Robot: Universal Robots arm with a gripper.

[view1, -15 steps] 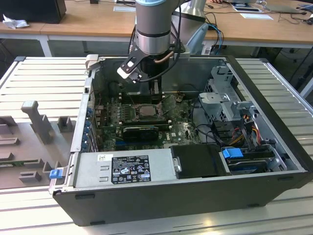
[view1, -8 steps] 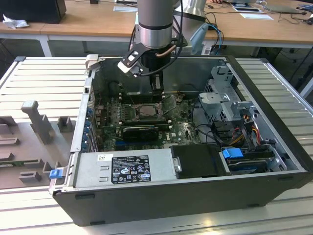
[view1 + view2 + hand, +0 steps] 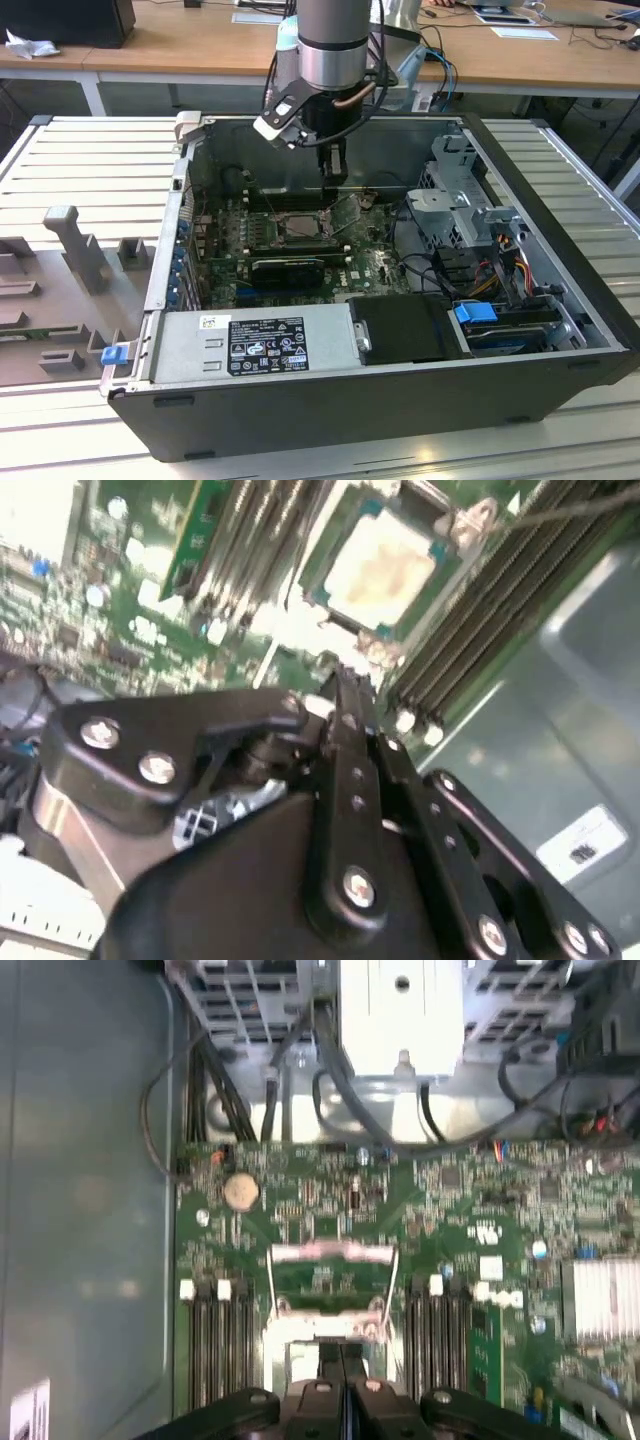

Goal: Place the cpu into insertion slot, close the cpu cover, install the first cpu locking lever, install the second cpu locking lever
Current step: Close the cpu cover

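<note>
While the empty pincer, squeezed tight, hangs by the open cpu cover, a crooked push could bend it.

Centre of the exterior view: my claw hangs over the insertion slot, the cpu lying in it, inside the case; power supply lower centre, drive cage right of centre.
</note>
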